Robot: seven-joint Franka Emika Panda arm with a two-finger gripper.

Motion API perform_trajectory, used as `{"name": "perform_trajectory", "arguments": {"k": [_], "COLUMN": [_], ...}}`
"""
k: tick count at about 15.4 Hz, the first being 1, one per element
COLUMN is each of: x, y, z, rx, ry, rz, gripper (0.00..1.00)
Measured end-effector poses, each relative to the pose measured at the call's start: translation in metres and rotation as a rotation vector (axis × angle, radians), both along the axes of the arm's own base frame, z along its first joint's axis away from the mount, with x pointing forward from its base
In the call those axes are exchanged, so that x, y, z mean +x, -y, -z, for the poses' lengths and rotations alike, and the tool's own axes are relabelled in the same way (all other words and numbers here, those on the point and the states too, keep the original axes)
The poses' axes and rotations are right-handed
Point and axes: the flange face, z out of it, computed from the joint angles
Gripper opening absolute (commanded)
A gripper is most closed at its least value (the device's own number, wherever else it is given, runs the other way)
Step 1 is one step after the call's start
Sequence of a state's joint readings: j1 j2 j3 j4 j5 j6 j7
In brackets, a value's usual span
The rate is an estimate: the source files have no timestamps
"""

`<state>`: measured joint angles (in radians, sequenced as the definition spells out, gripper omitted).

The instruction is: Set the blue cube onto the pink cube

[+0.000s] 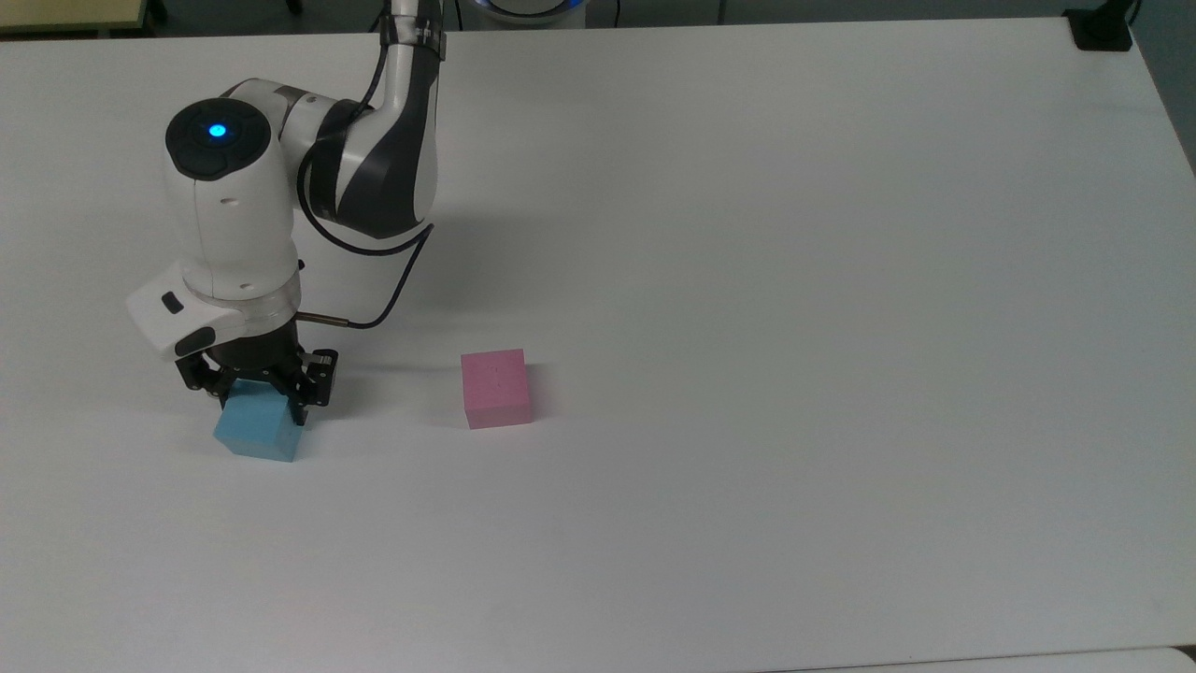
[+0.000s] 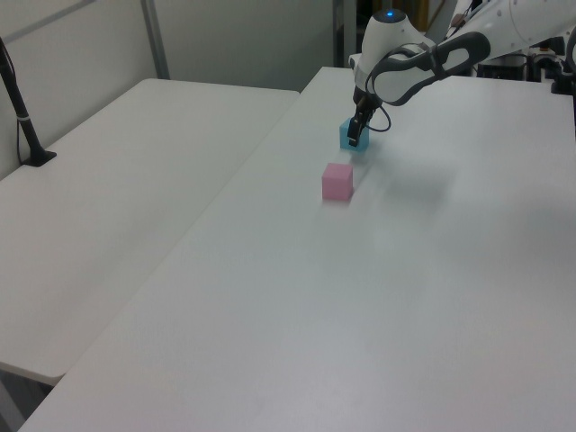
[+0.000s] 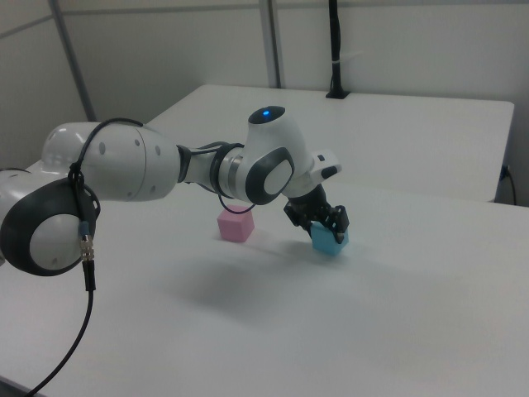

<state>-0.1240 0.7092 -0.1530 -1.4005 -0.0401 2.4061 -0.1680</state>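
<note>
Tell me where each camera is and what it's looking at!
Top view: high above the white table, looking down; the arm and gripper are over the blue cube.
Left view: off a table corner, looking along it; shows the forearm, blue cube and pink cube.
Right view: low, beside the arm; big joints fill its left.
All three share both cubes.

A light blue cube (image 1: 257, 432) is sitting between the black fingers (image 1: 301, 411). A pink cube (image 1: 496, 388) is lying near them on the plain white counter (image 1: 794, 327). The arm (image 1: 229, 206) is showing white and grey.
</note>
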Motion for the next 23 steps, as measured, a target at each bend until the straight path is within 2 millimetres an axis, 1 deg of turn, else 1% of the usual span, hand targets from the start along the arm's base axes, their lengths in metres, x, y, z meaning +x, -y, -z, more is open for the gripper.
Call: {"name": "perform_trajectory", "arguments": {"k": [1, 2, 3, 4, 5, 6, 7, 8, 9, 10, 11, 12, 14, 15, 16, 17, 18, 20, 21, 23], "x": [0.000, 0.001, 0.002, 0.004, 0.006, 0.006, 0.004, 0.001, -0.004, -0.008, -0.012, -0.015, -0.019, -0.021, -0.022, -0.023, -0.023, -0.022, -0.021, -0.020], "y": [0.000, 0.000, 0.001, 0.001, 0.001, -0.001, -0.007, -0.019, -0.035, -0.055, -0.082, -0.111, -0.166, -0.199, -0.214, -0.229, -0.235, -0.239, -0.239, -0.236], "z": [-0.001, -0.002, -0.006, -0.014, -0.030, -0.051, -0.075, -0.099, -0.119, -0.134, -0.145, -0.151, -0.149, -0.143, -0.137, -0.126, -0.118, -0.099, -0.091, -0.082], "rx": [0.000, -0.001, -0.003, -0.007, -0.011, -0.015, -0.014, -0.005, 0.017, 0.043, 0.067, 0.083, 0.098, 0.105, 0.108, 0.109, 0.108, 0.105, 0.103, 0.099], "ry": [0.002, 0.005, 0.014, 0.031, 0.057, 0.085, 0.103, 0.105, 0.099, 0.087, 0.067, 0.045, 0.004, -0.013, -0.022, -0.040, -0.055, -0.082, -0.094, -0.106], "rz": [0.000, 0.000, 0.000, -0.001, -0.002, -0.005, -0.011, -0.020, -0.030, -0.044, -0.071, -0.103, -0.154, -0.168, -0.173, -0.181, -0.187, -0.191, -0.190, -0.185], "gripper": [0.34, 0.40, 0.43, 0.43, 0.43, 0.44, 0.46, 0.47, 0.47, 0.47, 0.47, 0.47, 0.48, 0.49, 0.49, 0.49, 0.49, 0.52, 0.54, 0.55]}}
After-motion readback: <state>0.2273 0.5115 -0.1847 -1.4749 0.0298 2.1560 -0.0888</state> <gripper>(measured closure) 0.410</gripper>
